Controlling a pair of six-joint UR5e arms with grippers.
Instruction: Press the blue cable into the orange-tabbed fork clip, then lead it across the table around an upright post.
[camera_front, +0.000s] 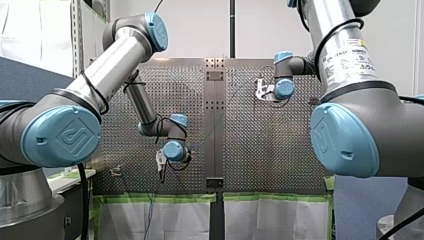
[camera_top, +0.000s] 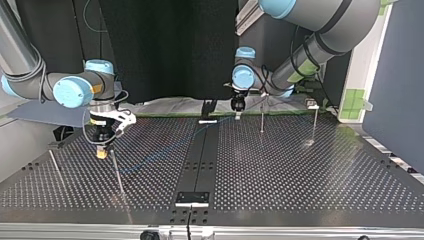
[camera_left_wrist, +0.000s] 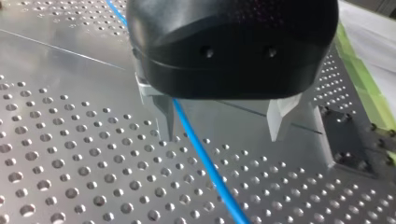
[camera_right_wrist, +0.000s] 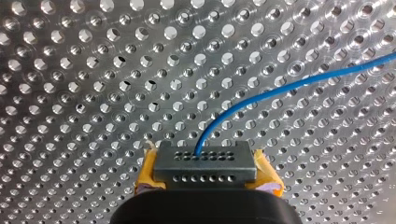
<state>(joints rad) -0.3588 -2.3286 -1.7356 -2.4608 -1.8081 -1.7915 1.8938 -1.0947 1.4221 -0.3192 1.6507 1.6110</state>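
Right tool (camera_right_wrist: 205, 176) clamped on grey holed connector (camera_right_wrist: 205, 161), thin blue cable (camera_right_wrist: 280, 90) curving out, left tool (camera_left_wrist: 222, 135) spread astride it

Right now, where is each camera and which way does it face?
Front view: behind my shoulders, looking over the table; my left arm and my right arm show.
Top view: across the table, facing me; arms' sides crossed.
Left wrist view: on my left wrist, past my open left gripper to the blue cable.
Right wrist view: on my right wrist, over my right gripper, shut on a grey block.
Both wrist views share the blue cable.
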